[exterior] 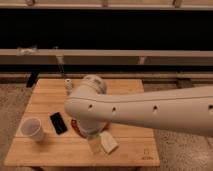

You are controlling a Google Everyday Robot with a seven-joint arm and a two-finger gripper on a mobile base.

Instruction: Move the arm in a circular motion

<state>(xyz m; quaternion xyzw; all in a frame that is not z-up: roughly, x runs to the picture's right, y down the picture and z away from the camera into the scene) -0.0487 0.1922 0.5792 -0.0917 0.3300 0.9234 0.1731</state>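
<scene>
A thick cream-white robot arm (pixel 150 111) reaches in from the right and bends over the middle of a wooden worktop (pixel 42 97). Its gripper (pixel 94 145), a narrow pale tip, hangs near the front edge, just beside a white packet (pixel 109 142); whether it is released or clenched cannot be told. A white cup (pixel 31 129) stands by the left edge, with a flat black object (pixel 58 123) beside it.
</scene>
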